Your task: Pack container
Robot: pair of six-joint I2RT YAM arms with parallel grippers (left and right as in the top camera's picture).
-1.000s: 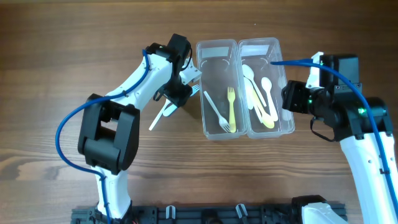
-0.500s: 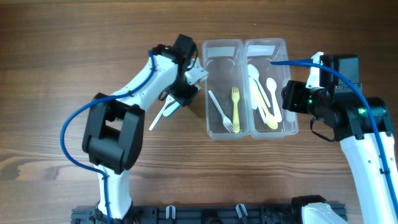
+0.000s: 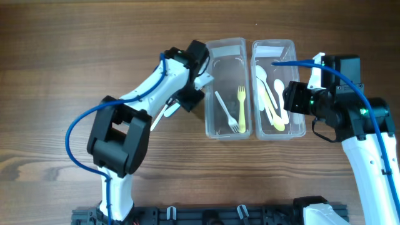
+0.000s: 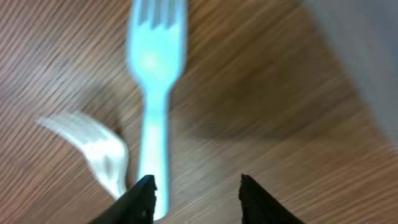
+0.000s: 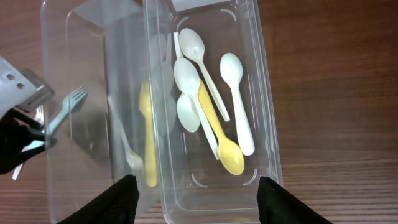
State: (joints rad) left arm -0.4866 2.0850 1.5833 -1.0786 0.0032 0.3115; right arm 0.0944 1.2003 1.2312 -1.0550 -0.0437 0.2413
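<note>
Two clear containers stand side by side. The left container (image 3: 225, 47) holds a white fork (image 3: 226, 111) and a yellow fork (image 3: 241, 107). The right container (image 3: 275, 45) holds several white spoons (image 5: 233, 93) and a yellow spoon (image 5: 217, 134). My left gripper (image 3: 199, 87) is open and empty against the left container's left wall. In the left wrist view its fingers (image 4: 196, 186) hover over a light blue fork (image 4: 152, 93) and a white fork (image 4: 93, 149) on the table. My right gripper (image 5: 196, 193) is partly open, straddling the right container's near end.
A loose white fork (image 3: 159, 117) lies on the wooden table left of the containers, partly under my left arm. The light blue fork (image 5: 65, 106) shows through the left container's wall (image 5: 74, 37) in the right wrist view.
My left gripper has moved right, and both containers have slid right with it. The right arm has not moved.
</note>
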